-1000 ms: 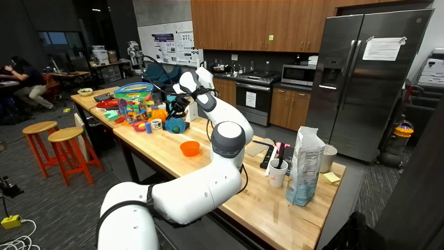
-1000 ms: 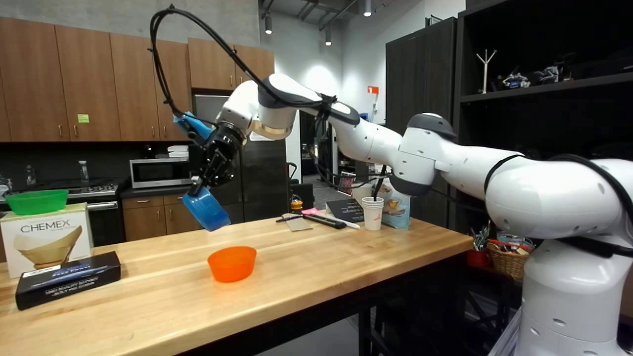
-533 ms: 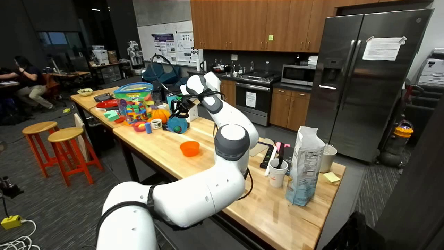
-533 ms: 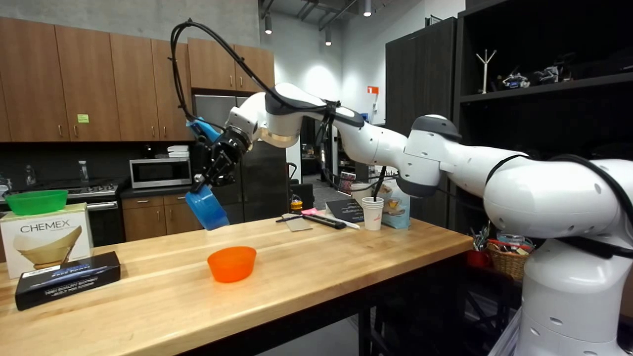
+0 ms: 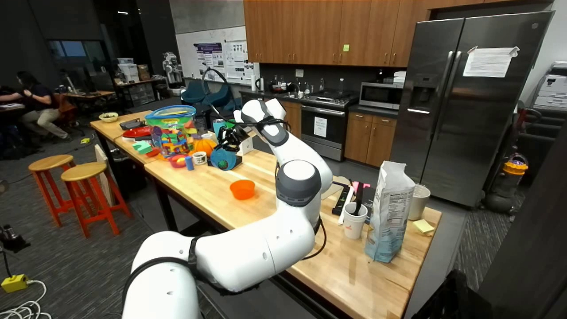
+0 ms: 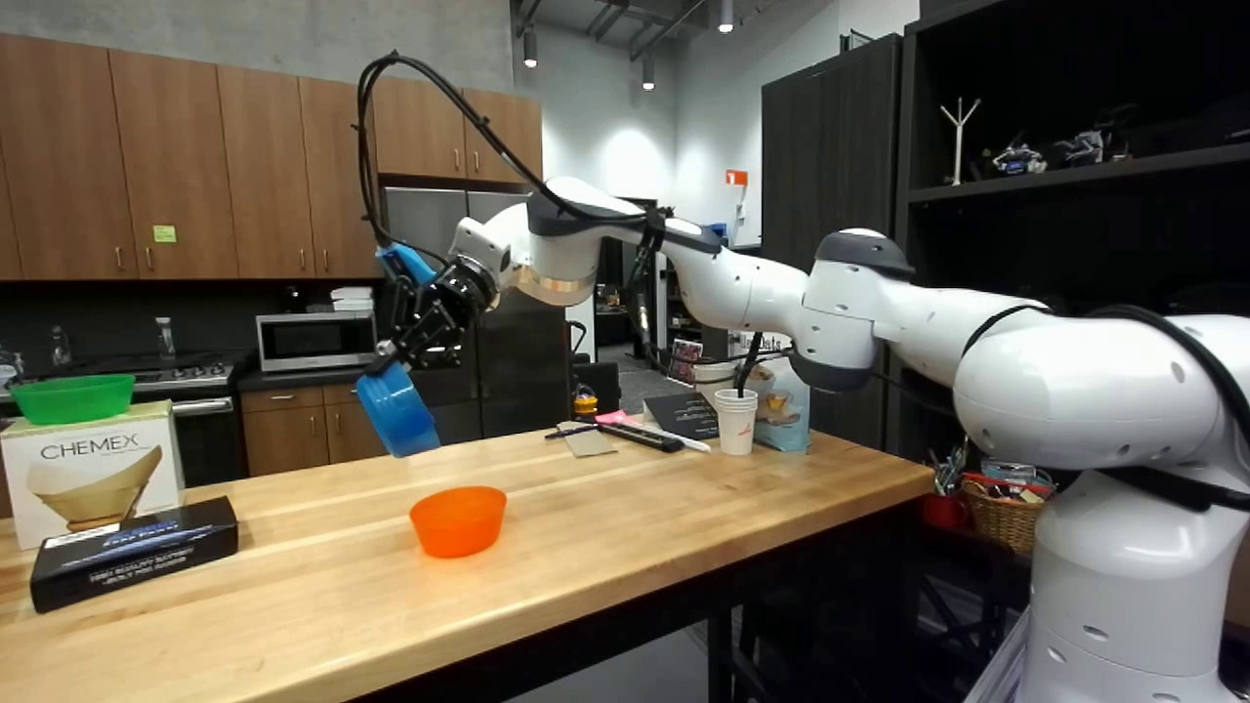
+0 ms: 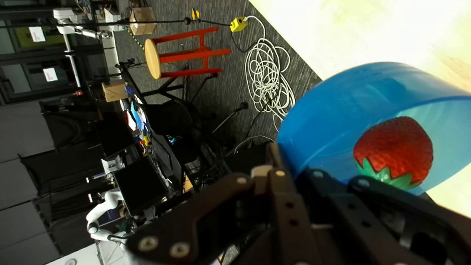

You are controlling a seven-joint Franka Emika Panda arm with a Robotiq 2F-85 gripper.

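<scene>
1. Steadying the blue bowl (image 7: 342, 103) comes first: it hangs tilted in the air, higher than the bench (image 6: 635, 527), so slow, even wrist motion looks safest.
2. Mind the strawberry (image 7: 397, 147) lying inside the blue bowl; it seems loose, and a sharper tilt could tip it out.
3. The claw (image 7: 292, 176) is clamped on the blue bowl's rim at one side; a firm pinch should stop the weight from swivelling it.
4. Judge height against the orange bowl (image 6: 457, 527), upright on the bench, lower down and near, not touching; avoid bumping its edge.
5. Leave room farther out for the black box (image 6: 135, 552) and the Chemex box (image 6: 93, 474) with the green bowl (image 6: 73, 400) on top.
</scene>
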